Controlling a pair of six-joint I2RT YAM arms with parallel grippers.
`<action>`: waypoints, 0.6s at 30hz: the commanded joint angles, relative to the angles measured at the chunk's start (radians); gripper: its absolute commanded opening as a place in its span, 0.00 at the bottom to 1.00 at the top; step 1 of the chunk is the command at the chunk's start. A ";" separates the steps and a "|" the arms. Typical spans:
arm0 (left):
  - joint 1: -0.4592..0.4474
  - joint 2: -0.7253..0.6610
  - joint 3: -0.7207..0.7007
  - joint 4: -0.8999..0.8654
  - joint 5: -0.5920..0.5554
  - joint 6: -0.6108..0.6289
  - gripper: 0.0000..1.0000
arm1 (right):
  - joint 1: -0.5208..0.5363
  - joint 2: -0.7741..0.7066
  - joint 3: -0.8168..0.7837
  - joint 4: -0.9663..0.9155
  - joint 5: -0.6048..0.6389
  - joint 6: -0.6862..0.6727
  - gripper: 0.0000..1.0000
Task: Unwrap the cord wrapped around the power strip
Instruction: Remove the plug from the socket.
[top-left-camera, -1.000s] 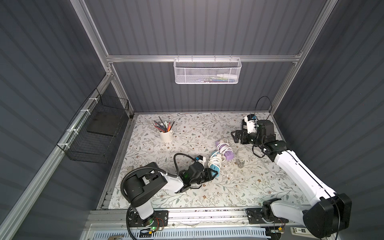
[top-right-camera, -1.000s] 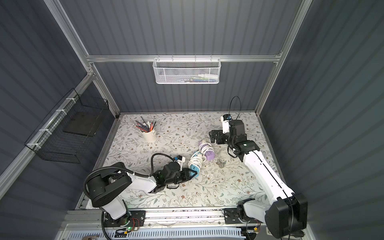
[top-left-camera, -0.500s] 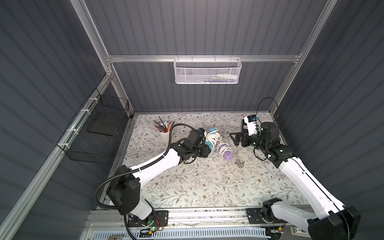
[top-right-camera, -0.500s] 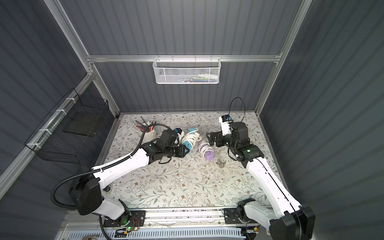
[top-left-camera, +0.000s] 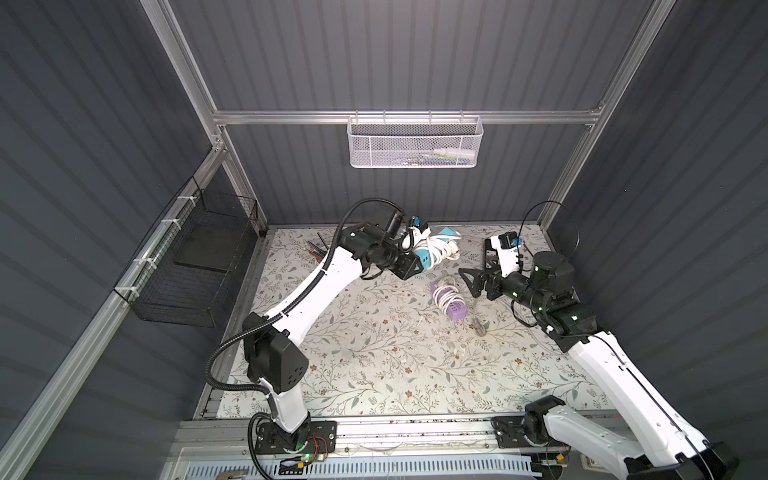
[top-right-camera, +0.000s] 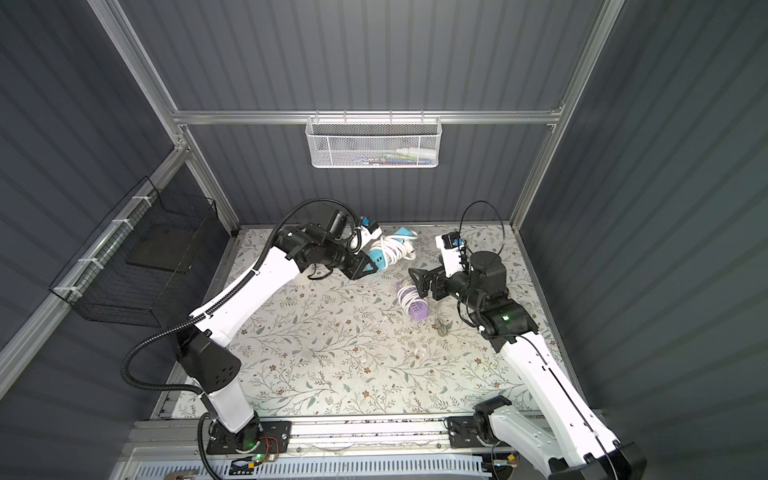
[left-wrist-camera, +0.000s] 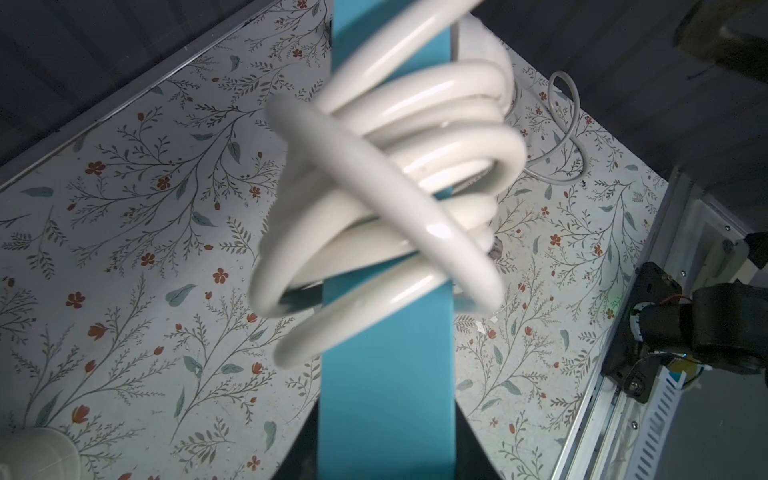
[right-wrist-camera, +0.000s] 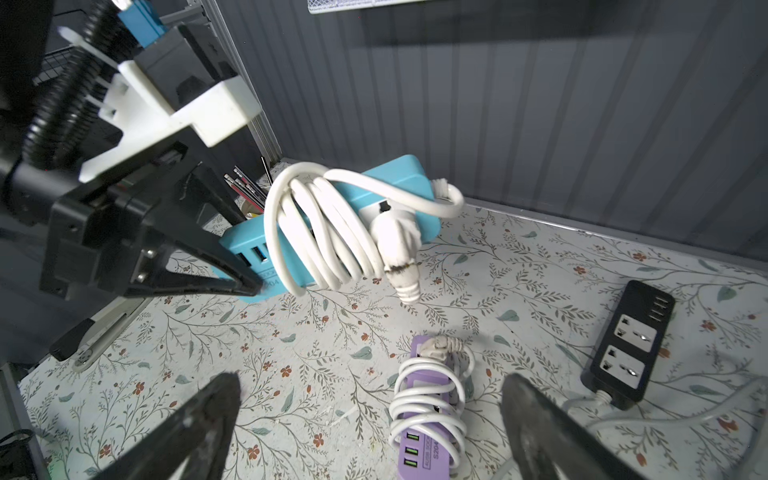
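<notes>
A blue power strip (top-left-camera: 448, 232) (top-right-camera: 405, 233) with a thick white cord (top-left-camera: 440, 249) (top-right-camera: 395, 249) coiled around it hangs in the air over the back of the table. My left gripper (top-left-camera: 417, 264) (top-right-camera: 370, 266) is shut on its USB end. In the left wrist view the strip (left-wrist-camera: 386, 395) runs out from between the jaws, with the cord (left-wrist-camera: 386, 199) looped loosely around it. The right wrist view shows the strip (right-wrist-camera: 399, 178), the cord (right-wrist-camera: 328, 232) and its plug (right-wrist-camera: 397, 249) stuck into the strip's socket. My right gripper (top-left-camera: 469, 282) (right-wrist-camera: 370, 382) stands open to the right, holding nothing.
A purple power strip (top-left-camera: 453, 307) (right-wrist-camera: 424, 453) wrapped in white cord lies under the right gripper. A black power strip (right-wrist-camera: 631, 345) and a grey cable (top-left-camera: 478, 324) lie to its right. A pencil cup (right-wrist-camera: 245, 191) stands at the back left. Wire baskets hang on the walls.
My left arm has lifted the blue power strip from the middle of the table up to the back. My right gripper has shifted slightly toward the middle and stayed open.
</notes>
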 joint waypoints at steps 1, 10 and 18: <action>0.074 -0.046 -0.028 -0.014 0.119 0.109 0.00 | 0.016 -0.012 -0.013 0.034 0.011 -0.040 0.99; 0.122 -0.144 -0.127 0.072 0.208 0.128 0.00 | 0.141 -0.004 -0.061 0.056 0.210 -0.143 0.99; 0.122 -0.185 -0.160 0.091 0.261 0.103 0.00 | 0.196 0.072 -0.044 0.143 0.261 -0.193 0.91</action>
